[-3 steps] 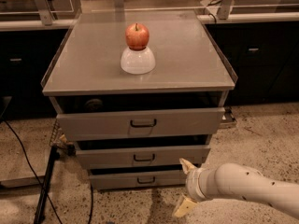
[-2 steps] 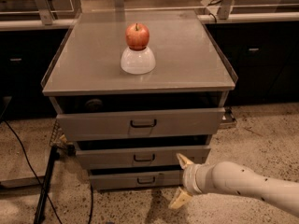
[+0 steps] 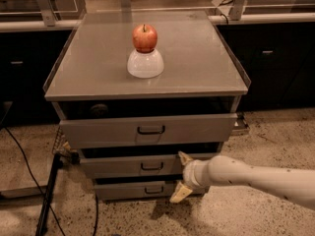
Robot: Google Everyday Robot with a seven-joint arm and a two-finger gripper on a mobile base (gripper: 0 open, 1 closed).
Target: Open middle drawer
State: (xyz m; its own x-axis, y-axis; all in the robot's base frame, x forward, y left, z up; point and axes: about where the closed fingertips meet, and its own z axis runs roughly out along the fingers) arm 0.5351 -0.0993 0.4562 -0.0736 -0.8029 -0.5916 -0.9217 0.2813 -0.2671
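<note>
The middle drawer (image 3: 118, 166) is the grey metal front between a taller drawer (image 3: 103, 131) above and a shorter one (image 3: 123, 189) below. Its small dark loop handle (image 3: 151, 166) sits at its centre. All three fronts stand slightly proud of the cabinet, with dark gaps above them. My gripper (image 3: 181, 176) comes in from the right on a white arm (image 3: 256, 176). It is open, with one finger (image 3: 185, 158) up and the other (image 3: 179, 193) down. It is in front of the drawer's right half, just right of the handle, holding nothing.
A red apple (image 3: 144, 37) sits on an upturned white bowl (image 3: 145, 64) on the grey cabinet top (image 3: 197, 68). Black cables (image 3: 29, 166) and a dark stand (image 3: 49, 195) lie on the floor at the left. Dark cabinets (image 3: 275, 58) stand behind.
My gripper and arm have moved left, closer to the middle drawer's handle. The drawers, apple and bowl have not moved.
</note>
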